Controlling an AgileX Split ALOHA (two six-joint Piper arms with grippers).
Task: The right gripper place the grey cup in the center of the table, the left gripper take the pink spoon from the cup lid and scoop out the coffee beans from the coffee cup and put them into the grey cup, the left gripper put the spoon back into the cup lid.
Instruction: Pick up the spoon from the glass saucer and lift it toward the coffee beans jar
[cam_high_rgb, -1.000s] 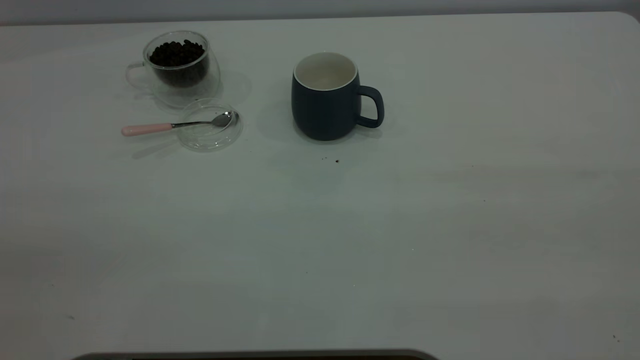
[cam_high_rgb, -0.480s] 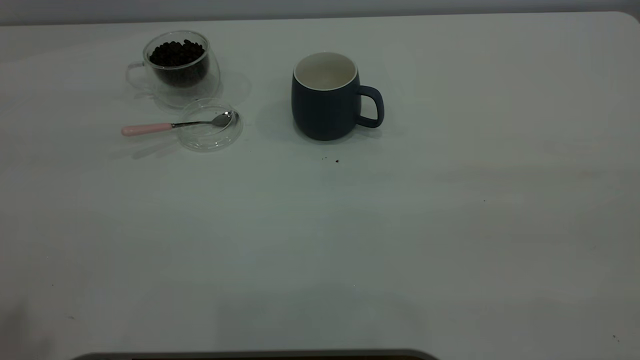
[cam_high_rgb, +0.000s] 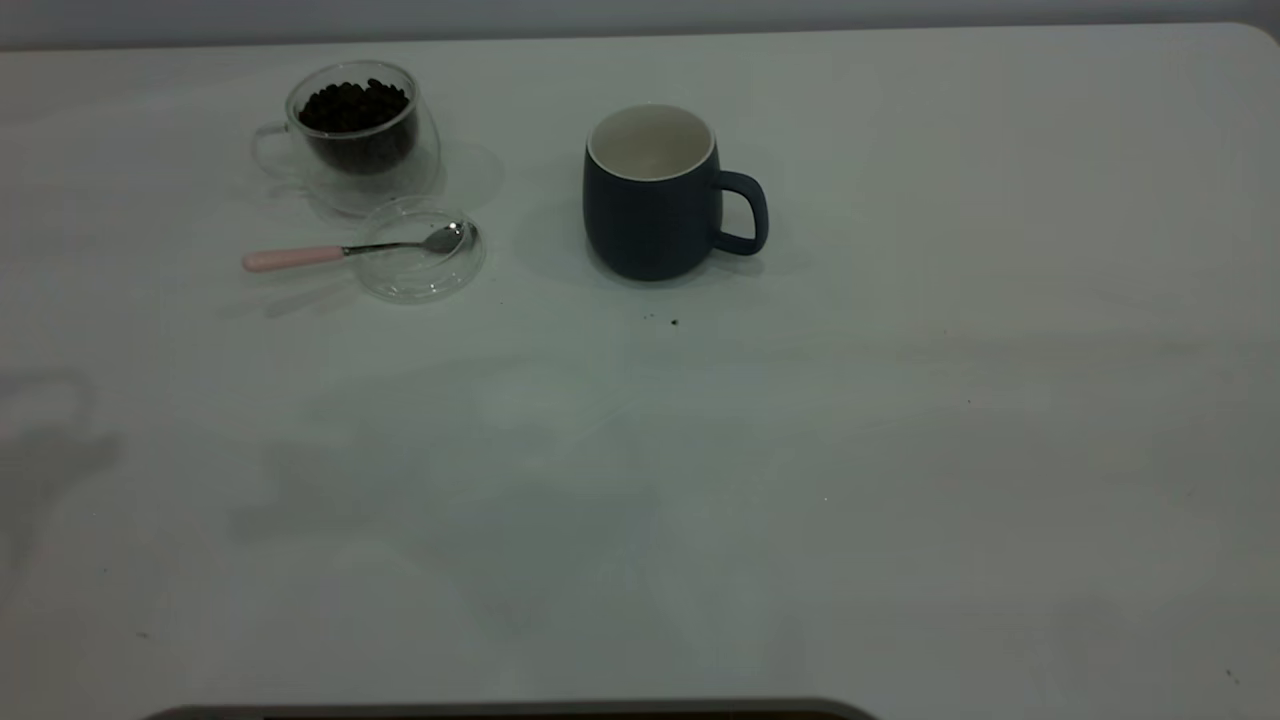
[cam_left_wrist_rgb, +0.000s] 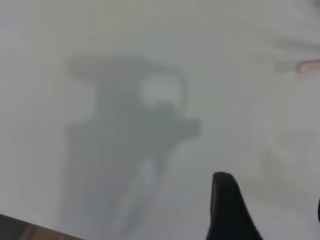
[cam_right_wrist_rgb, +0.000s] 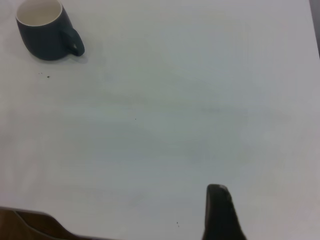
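Right wrist view: grey cup (cam_right_wrist_rgb: 45, 32) unlabelled, far beyond right tool (cam_right_wrist_rgb: 260, 215), gripper open and empty.

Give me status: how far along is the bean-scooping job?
Done: the grey cup stands upright near the table's middle, though neither gripper shows in the exterior view.
In hand: nothing. The pink spoon rests with its bowl in the cup lid; the grey cup looks empty.
Left: pick up the spoon, scoop beans from the coffee cup, tip them into the grey cup, return the spoon.
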